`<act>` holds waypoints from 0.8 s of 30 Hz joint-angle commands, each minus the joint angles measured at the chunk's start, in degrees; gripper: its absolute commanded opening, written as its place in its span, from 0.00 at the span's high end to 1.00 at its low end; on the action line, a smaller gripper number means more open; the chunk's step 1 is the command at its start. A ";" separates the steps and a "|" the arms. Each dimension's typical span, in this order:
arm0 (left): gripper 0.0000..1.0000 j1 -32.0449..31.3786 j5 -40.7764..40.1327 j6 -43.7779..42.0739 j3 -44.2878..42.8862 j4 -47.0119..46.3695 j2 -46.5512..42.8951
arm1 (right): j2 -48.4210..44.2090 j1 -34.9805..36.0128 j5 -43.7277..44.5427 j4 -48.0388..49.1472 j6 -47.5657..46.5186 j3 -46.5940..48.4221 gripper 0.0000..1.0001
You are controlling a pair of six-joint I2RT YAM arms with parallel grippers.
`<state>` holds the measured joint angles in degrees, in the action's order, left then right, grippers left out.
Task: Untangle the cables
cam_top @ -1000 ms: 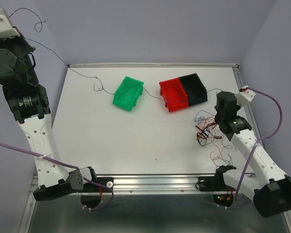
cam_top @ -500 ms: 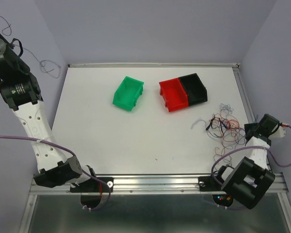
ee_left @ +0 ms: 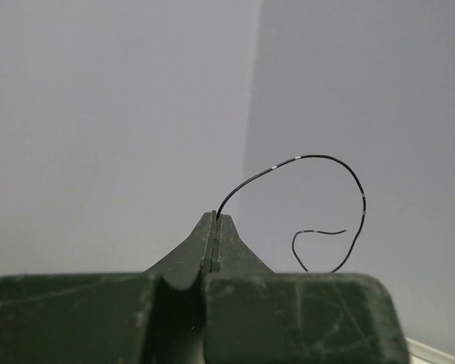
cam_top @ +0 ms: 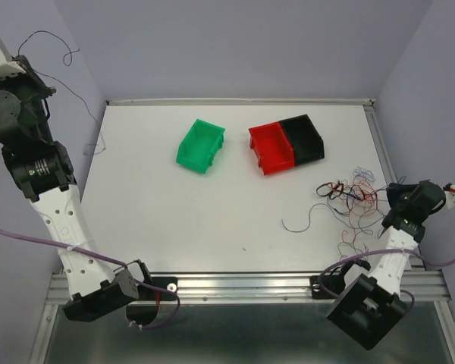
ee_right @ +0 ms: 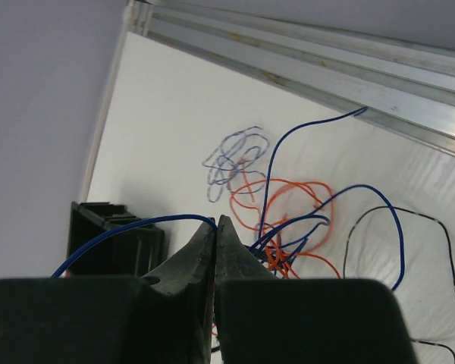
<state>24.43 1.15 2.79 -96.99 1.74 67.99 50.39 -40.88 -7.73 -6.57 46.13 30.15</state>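
The cables (cam_top: 353, 196) lie as a tangle of red, orange, black and blue strands at the table's right edge, also seen in the right wrist view (ee_right: 288, 220). My right gripper (cam_top: 388, 203) sits just right of the tangle, shut on a blue strand (ee_right: 129, 227) that arcs left from its tips (ee_right: 216, 220). One loose black strand (cam_top: 299, 220) trails left of the tangle. My left gripper (cam_top: 17, 54) is raised high beyond the table's far-left corner, shut (ee_left: 215, 216) on a thin black wire (ee_left: 318, 157) that curls in the air and hangs down (cam_top: 98, 144).
A green bin (cam_top: 201, 144) stands at the table's back middle. A red bin (cam_top: 271, 149) and a black bin (cam_top: 302, 138) stand joined to its right, near the tangle. Lilac walls close in on both sides. A metal rail (cam_top: 243, 284) runs along the near edge.
The black wire has come off the table and hangs from my raised left gripper. My right gripper swung to the right edge, dragging the tangle right, and a black strand now trails out left.
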 commanded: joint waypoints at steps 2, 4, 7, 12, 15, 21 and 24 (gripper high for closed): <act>1.00 -0.96 18.52 4.14 1.63 -7.19 -5.84 | -7.05 0.10 -9.58 4.99 -6.14 1.75 0.99; 1.00 -1.31 24.48 5.64 2.41 -7.54 -6.20 | -7.85 0.19 -12.04 4.20 -6.75 2.28 0.99; 1.00 -3.15 30.56 9.34 4.17 -9.03 -6.46 | -7.59 0.36 -14.15 3.58 -7.19 2.28 0.99; 1.00 -12.36 29.45 9.09 6.81 -10.88 -4.80 | -6.89 2.82 -16.01 5.51 -6.93 1.31 0.99; 1.00 -20.45 21.81 5.05 9.36 -12.71 -2.95 | -8.02 4.14 -16.00 5.78 -6.84 0.53 0.99; 1.00 -24.25 18.28 5.04 12.88 -18.78 4.15 | -11.71 4.32 -18.28 6.04 -5.44 -1.76 0.99; 1.00 -26.08 17.14 5.12 13.93 -21.85 8.28 | -12.16 4.41 -19.78 7.97 -4.82 -2.46 0.99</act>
<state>0.30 20.78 8.64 -83.74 -11.97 74.24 39.13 -36.73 -24.36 -3.11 40.73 29.43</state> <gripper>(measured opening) 0.017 0.022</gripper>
